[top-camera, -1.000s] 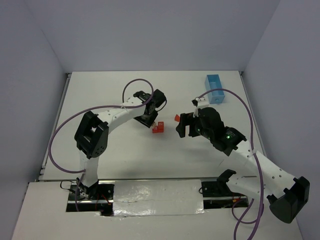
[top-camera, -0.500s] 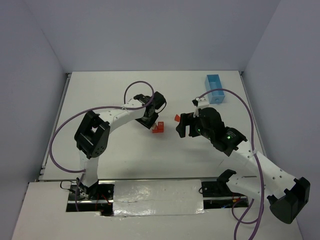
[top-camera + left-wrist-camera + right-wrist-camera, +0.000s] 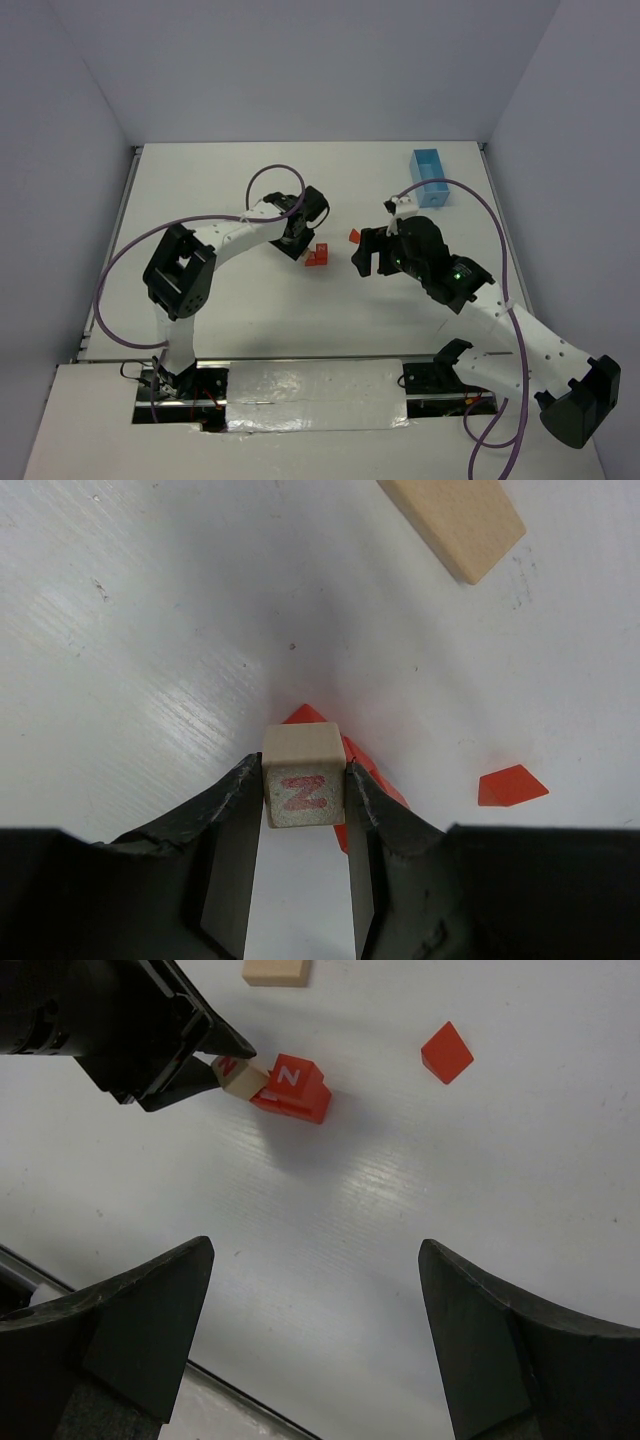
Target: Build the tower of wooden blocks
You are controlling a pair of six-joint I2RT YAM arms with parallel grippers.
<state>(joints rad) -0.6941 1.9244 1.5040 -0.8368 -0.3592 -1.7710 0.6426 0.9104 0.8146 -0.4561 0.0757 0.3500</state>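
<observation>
My left gripper (image 3: 303, 767) is shut on a pale tan cube (image 3: 304, 780) with a red Z on its face. Just behind the cube sits a small stack of red blocks (image 3: 372, 772); in the right wrist view the tan cube (image 3: 243, 1081) hangs right beside that red stack (image 3: 293, 1087), whose top shows a white letter. A red roof-shaped block (image 3: 446, 1052) lies alone on the table to the right of the stack. My right gripper (image 3: 315, 1250) hovers open and empty, nearer than the stack. From above, the left gripper (image 3: 300, 240) and right gripper (image 3: 365, 255) flank the red blocks (image 3: 319, 256).
A flat tan plank (image 3: 455, 520) lies on the table beyond the stack. A light-blue tray (image 3: 431, 177) stands at the back right of the white table. Purple cables loop over both arms.
The left arm has barely moved, with the tan cube still beside the red stack. The right arm has not moved.
</observation>
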